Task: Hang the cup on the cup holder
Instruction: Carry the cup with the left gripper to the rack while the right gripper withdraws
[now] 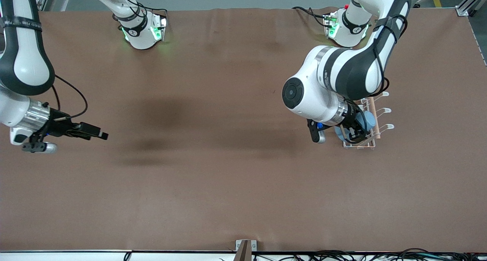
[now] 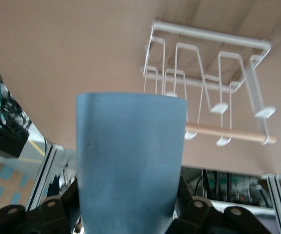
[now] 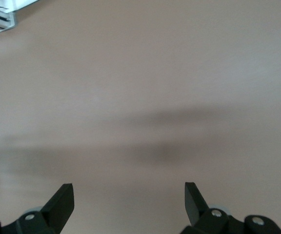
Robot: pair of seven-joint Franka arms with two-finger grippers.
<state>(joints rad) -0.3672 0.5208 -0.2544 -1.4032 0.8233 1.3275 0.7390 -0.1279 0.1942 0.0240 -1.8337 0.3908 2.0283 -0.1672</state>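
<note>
Right end effector (image 1: 95, 133) hangs over the bare brown desk (image 1: 213, 185) at the right arm's end, fingers spread wide, holding nothing; that arm is moving.

Toward the left arm's end, the left end effector (image 1: 357, 126) pinches the small light-blue tapered plastic cup (image 2: 130, 161) over the small white wire cup holder w/ wooden top rod (image 1: 374, 120).

Step in hand, I'd judge: bringing cup to rack, not yet hung.

Next: line cup mouth w/ one looped prong (image 2: 220, 108), slide on, then let go.
</note>
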